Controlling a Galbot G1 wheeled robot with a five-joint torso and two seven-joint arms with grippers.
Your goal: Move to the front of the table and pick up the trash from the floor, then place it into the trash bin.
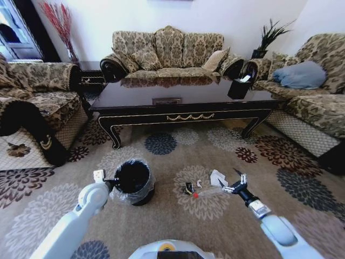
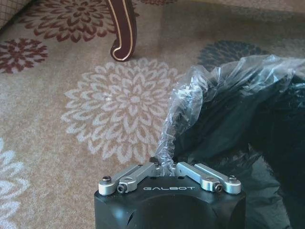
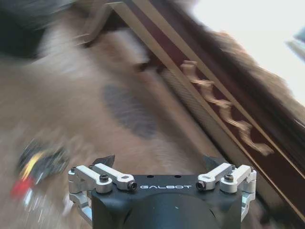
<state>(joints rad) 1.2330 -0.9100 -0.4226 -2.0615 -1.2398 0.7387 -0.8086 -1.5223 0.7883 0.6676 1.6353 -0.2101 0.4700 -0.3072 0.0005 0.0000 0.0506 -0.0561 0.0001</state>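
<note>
The trash bin stands on the carpet in front of the table, black with a crinkled clear bag. My left gripper is shut on the bag's rim at the bin's left side. The trash lies to the right of the bin: a white paper wad, a dark-and-yellow wrapper and a clear plastic bottle with a red cap. My right gripper hangs open just right of the wad, with nothing between its fingers.
Sofas ring the table on three sides. A black tissue box sits on the table's right end. A curved table leg stands beyond the bin. The patterned carpet lies open around the bin and the litter.
</note>
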